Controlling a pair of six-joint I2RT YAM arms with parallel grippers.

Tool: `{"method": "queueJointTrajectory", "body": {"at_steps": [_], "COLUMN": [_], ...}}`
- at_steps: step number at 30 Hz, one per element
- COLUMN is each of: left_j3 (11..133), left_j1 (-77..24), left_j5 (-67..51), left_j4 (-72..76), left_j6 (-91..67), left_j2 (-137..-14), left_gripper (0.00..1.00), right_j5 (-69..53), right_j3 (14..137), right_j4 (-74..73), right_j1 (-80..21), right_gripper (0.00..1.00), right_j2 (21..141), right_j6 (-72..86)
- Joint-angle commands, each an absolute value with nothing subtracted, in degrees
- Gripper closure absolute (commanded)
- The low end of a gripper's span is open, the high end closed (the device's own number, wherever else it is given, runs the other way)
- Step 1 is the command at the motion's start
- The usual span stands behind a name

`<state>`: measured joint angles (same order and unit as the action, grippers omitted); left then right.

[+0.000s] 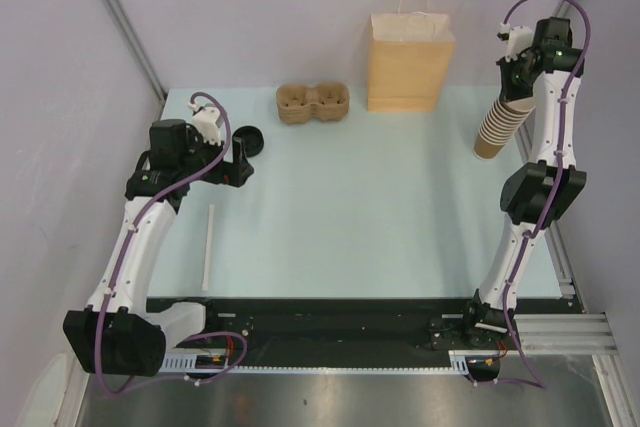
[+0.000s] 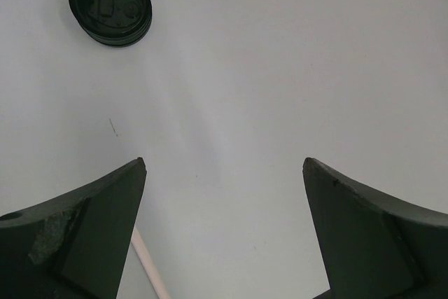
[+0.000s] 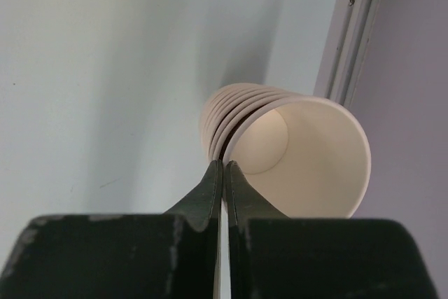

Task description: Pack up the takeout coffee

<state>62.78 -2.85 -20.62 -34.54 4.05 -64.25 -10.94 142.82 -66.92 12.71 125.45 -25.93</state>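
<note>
A stack of tan paper cups [image 1: 497, 123] leans at the table's right edge. My right gripper [image 1: 514, 80] is shut on the wall of the top cup [image 3: 308, 159], one finger inside its cream-white mouth and one outside, fingertips [image 3: 224, 166] meeting at the rim. The top cup stands slightly out of the rims below it [image 3: 217, 120]. The round black lid [image 1: 248, 139] lies on the table at the back left and shows in the left wrist view [image 2: 110, 5]. My left gripper [image 1: 240, 165] is open and empty just in front of the lid, above bare table [image 2: 224, 166].
A brown paper bag [image 1: 410, 62] with handles stands at the back centre. A brown pulp two-cup tray [image 1: 313, 104] lies left of it. A white straw [image 1: 208, 247] lies by my left arm and shows in the left wrist view [image 2: 150, 264]. A metal rail [image 3: 350, 40] runs along the right edge.
</note>
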Motion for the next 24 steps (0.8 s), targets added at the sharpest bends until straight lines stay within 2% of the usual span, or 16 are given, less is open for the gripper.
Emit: {"method": "queueJointTrajectory", "body": {"at_steps": [1,9,18,21,24], "left_j3": [63.1,63.0,65.0,67.1,70.0], "left_j1": [-3.3,-3.3,-3.3,-3.3,-3.3], "left_j5": [-21.2,-21.1,-20.8,-20.4,-19.1], "left_j4": [-32.8,-32.6,-33.2,-33.5,-34.1], "left_j6": [4.7,4.7,5.4,5.5,4.4], "left_j2": [-63.8,-63.3,-64.2,-65.5,-67.8], "left_gripper": [0.0,0.01,0.01,0.0,0.01], "right_j5": [-9.3,-6.9,-1.7,-2.6,-2.8], "right_j3": [143.3,143.3,142.2,141.1,135.5], "right_j4": [-64.2,-63.9,-63.5,-64.9,-66.0], "right_j1": [12.5,11.3,7.2,3.5,-5.3], "right_gripper": [1.0,1.0,1.0,1.0,1.0], "right_j2": [119.9,116.7,105.0,100.6,95.7], "right_j6": [-28.0,-31.2,-37.3,-38.4,-39.1]}}
